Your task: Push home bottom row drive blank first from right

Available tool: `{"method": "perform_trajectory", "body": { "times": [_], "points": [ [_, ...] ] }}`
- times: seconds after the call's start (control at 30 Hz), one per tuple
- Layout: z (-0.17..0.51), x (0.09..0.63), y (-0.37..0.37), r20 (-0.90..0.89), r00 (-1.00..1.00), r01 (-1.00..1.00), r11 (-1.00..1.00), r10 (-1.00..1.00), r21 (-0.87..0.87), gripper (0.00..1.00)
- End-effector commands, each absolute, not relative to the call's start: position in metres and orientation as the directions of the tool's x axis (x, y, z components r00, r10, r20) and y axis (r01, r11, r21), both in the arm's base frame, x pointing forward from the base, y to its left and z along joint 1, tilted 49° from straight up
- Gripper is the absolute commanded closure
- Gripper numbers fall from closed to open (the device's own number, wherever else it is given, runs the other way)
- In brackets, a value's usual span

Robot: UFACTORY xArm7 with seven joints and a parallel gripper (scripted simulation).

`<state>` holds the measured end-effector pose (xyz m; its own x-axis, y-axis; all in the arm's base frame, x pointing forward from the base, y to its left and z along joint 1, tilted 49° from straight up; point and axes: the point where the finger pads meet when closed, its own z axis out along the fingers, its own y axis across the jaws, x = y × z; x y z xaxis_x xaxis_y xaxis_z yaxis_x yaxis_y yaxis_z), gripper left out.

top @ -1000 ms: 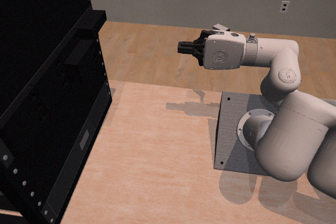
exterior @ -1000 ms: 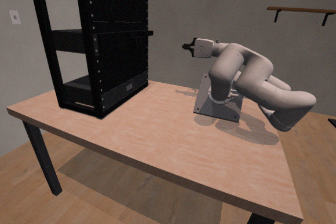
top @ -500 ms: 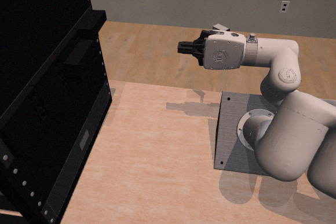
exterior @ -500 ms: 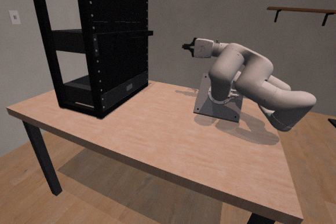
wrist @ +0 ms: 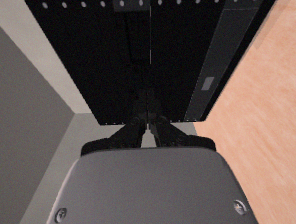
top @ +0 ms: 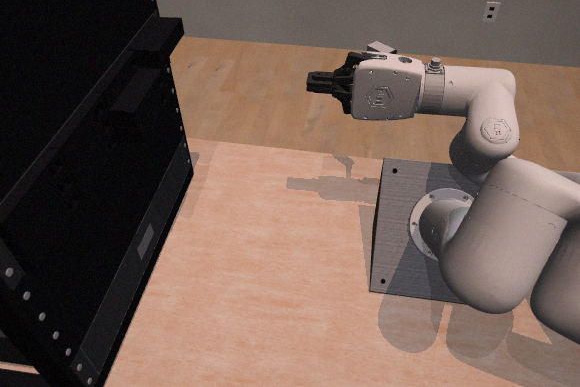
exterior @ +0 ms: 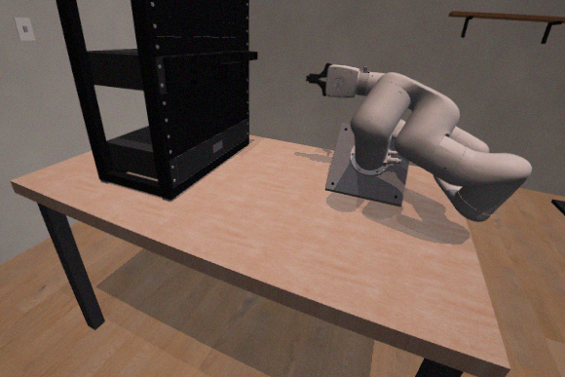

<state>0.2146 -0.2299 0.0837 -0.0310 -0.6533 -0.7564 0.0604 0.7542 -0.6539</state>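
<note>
The black rack (exterior: pixel 163 74) stands on the left of the wooden table, its front facing my arm. Its front is very dark and the single drive blanks are hard to tell apart. In the top view a blank (top: pixel 137 88) stands out from the dark front below a protruding shelf edge (top: pixel 157 33). My gripper (top: pixel 314 82) is shut and empty, held level in the air well to the right of the rack and pointing at its front. It also shows in the exterior view (exterior: pixel 312 78) and in the wrist view (wrist: pixel 148 116).
A grey panel with a small label (top: pixel 145 240) runs along the bottom of the rack front. My arm's grey base plate (top: pixel 410 231) is bolted to the table at the right. A wall shelf (exterior: pixel 507 18) hangs far behind.
</note>
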Motion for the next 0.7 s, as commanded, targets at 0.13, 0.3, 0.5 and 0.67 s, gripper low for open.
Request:
{"method": "perform_trajectory", "body": {
  "times": [0.13, 0.3, 0.5, 0.67],
  "points": [
    [0.0843, 0.2145, -0.2302, -0.755, -0.031, 0.060, 0.753, -0.655, -0.656, 1.00],
    [0.0843, 0.2145, -0.2302, -0.755, -0.031, 0.060, 0.753, -0.655, -0.656, 1.00],
    [0.0843, 0.2145, -0.2302, -0.755, -0.031, 0.060, 0.753, -0.655, -0.656, 1.00],
    [0.0843, 0.2145, -0.2302, -0.755, -0.031, 0.060, 0.753, -0.655, -0.656, 1.00]
  ]
}}
